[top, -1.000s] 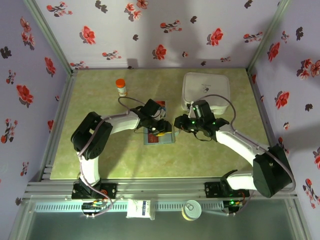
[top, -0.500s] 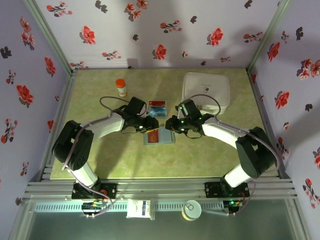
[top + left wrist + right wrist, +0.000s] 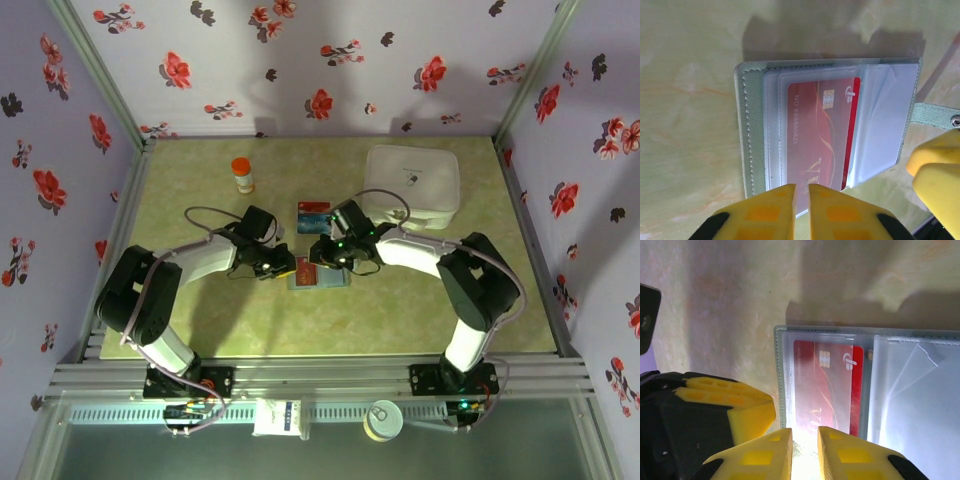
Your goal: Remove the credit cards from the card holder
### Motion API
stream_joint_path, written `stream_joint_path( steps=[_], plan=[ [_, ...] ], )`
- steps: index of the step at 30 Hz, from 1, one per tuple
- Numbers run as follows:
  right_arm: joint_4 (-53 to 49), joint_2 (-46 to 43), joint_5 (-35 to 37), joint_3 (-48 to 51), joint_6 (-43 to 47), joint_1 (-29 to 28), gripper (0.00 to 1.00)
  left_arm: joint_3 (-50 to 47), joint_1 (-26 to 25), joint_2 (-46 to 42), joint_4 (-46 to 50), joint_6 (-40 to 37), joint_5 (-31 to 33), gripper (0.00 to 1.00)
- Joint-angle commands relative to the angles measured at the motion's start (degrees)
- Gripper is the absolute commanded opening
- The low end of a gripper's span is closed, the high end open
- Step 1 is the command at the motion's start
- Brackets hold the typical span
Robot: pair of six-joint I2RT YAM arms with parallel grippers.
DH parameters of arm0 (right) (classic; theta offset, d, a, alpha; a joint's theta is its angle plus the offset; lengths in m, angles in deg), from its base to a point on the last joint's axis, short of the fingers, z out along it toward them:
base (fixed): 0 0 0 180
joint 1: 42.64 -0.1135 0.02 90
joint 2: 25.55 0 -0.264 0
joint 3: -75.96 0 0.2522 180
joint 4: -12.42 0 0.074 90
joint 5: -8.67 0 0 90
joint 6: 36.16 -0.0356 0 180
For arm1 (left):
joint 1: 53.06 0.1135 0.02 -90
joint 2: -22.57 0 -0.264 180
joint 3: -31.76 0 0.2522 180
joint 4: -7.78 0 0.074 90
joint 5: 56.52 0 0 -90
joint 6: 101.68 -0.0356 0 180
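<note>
My left gripper point(image 3: 802, 200) has its jaws drawn all but together, a thin slit between the yellow pads, right at the near long edge of the card holder point(image 3: 752, 145). I cannot tell whether they nip the clear sleeve or only hover at its lip. My right gripper point(image 3: 805, 445) stands at that same edge with a narrow gap full of glare, so I cannot say if it pinches anything. The holder lies open and flat on the table, a red credit card point(image 3: 815, 135) tucked in its left-hand sleeve, not yet out. Two loose cards point(image 3: 313, 208) lie just beyond the holder's far edge.

The risks as I judge them: the left pads catch sleeve and card together, and a pull then drags the whole holder. The two grippers also sit very close at that edge — any sideways correction could knock them together.
</note>
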Motion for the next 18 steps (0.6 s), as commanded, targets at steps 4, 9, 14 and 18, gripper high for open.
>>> stream_joint_path(
  steps=[4,9,14,18],
  plan=[
    [-0.52,3.08,-1.20,-2.59,-0.92,-0.71,0.21,0.41,0.49,1.95,-1.05,-1.78,-0.98,0.07],
    [-0.37,4.83,-1.73,-3.14,-0.85,-0.80,0.21,1.08,0.51,3.42,-1.23,-2.10,-1.14,0.04],
    [-0.07,6.05,-2.01,-3.46,-1.00,-0.84,0.21,1.00,0.59,4.43,-1.23,-2.47,-1.11,0.03],
    [-0.24,6.88,-2.17,-3.76,-0.80,-0.84,0.24,0.74,0.63,5.00,-0.31,-2.49,-0.40,0.02]
  ],
)
